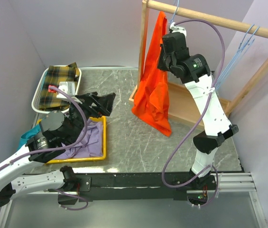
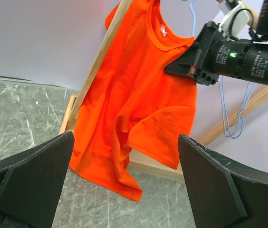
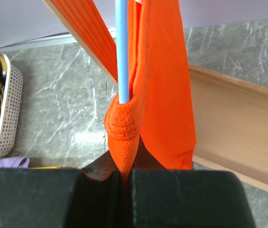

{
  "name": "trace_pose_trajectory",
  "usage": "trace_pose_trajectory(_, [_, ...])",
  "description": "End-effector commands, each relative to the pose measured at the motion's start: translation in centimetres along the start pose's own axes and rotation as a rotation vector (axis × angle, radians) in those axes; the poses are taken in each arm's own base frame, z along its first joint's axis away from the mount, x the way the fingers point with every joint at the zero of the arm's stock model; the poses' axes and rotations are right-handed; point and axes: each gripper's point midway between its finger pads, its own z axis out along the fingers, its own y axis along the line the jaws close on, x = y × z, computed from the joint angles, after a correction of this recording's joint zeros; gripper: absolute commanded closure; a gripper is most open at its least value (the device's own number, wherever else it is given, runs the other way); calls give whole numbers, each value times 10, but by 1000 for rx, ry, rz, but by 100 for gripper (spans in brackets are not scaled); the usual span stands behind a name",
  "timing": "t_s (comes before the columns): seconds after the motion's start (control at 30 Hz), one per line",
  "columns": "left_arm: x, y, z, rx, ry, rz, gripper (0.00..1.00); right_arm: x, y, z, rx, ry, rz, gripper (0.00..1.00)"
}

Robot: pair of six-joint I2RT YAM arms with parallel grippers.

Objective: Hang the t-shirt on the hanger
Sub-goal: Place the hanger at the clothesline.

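The orange-red t-shirt [image 1: 153, 85] hangs at the left end of the wooden rack, draped down to the tabletop. My right gripper [image 1: 164, 46] is raised beside it and shut on a fold of the shirt's collar [image 3: 123, 128]. The light-blue hanger wire [image 3: 122, 47] runs down into that fold, and its hook [image 1: 176, 10] is over the rail. In the left wrist view the t-shirt [image 2: 138, 95] hangs ahead with the right gripper [image 2: 190, 64] at its neck. My left gripper [image 1: 98, 105] is open and empty over the yellow tray, well left of the shirt; its fingers [image 2: 29, 185] frame that view.
The wooden rack's rail [image 1: 219, 21] and base [image 1: 186, 102] stand at the back right. Two more blue hangers [image 1: 245, 40] hang at its right end. A yellow tray [image 1: 104, 142] holds a purple garment [image 1: 86, 142]; a teal garment [image 1: 27, 135] lies beside it. A white basket [image 1: 39, 95] holds plaid cloth.
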Motion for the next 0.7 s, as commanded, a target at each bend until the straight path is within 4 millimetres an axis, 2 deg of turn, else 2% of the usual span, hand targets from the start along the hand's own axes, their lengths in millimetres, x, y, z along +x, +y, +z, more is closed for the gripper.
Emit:
trace_pose_trajectory(0.0, [-6,1,-2,-5,-25,-24,4,-26,5,0,-13,-98,31,100])
trace_pose_trajectory(0.17, [-3,3,-2,-9,-20,-23,4,-20,5,3,-19,-78,26,100])
trace_pose_trajectory(0.2, [-2,3,-2,-7,-19,-22,4,-19,6,2,-26,-74,28,97])
trace_pose_trajectory(0.23, [-2,3,-3,-5,-17,-18,4,-22,6,-4,-39,-83,35,92])
trace_pose_trajectory(0.27, [-2,2,-3,1,-17,-18,4,-18,8,-4,-50,-71,31,80])
trace_pose_trajectory(0.33, [-1,2,-3,5,-14,-19,4,-17,10,-14,-87,-69,47,71])
trace_pose_trajectory(0.37, [0,2,-3,5,-10,-16,4,-17,10,-18,-97,-68,55,62])
trace_pose_trajectory(0.4, [1,2,-2,6,-7,-15,4,-20,9,-27,-115,-77,63,57])
trace_pose_trajectory(0.47, [4,0,-1,6,0,-18,4,-14,12,-34,-145,-57,74,48])
trace_pose_trajectory(0.5, [4,-2,0,13,3,-18,4,-17,11,-45,-162,-68,84,45])
trace_pose_trajectory(0.57, [9,-2,2,9,15,-12,4,-8,13,-49,-193,-49,91,41])
trace_pose_trajectory(0.6, [9,-3,3,8,17,-10,4,-11,12,-62,-217,-67,105,40])
trace_pose_trajectory(0.67, [12,-4,5,7,23,-10,4,-1,14,-67,-252,-45,112,35])
